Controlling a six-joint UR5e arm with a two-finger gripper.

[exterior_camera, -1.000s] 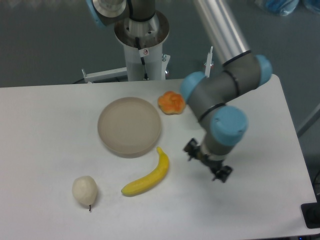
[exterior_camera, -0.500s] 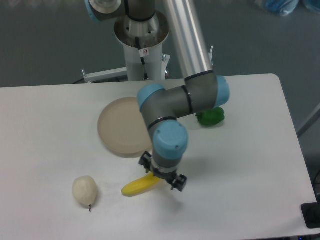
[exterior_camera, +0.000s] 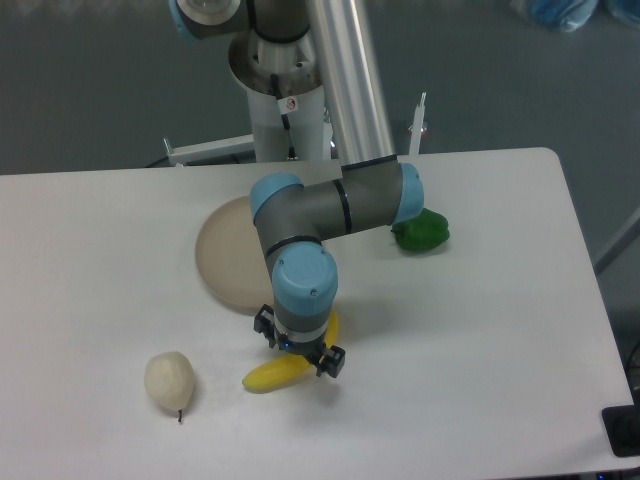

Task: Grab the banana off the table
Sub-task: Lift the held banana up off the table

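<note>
Half the banana (exterior_camera: 268,376) hidden under the gripper (exterior_camera: 299,348)

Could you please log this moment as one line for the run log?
phase: approach | gripper: over banana middle, grasp unclear | banana: on table | nearby: plate, pear

Robot lab: pedestal-mounted arm (exterior_camera: 330,205), white table (exterior_camera: 500,330).

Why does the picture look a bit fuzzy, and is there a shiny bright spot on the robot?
In the fixed camera view the whole image is soft, so small parts of the gripper over the banana blur together. Light streaks shine along the silver arm tube. The white table is evenly lit, with only faint shadows under the pear.
</note>
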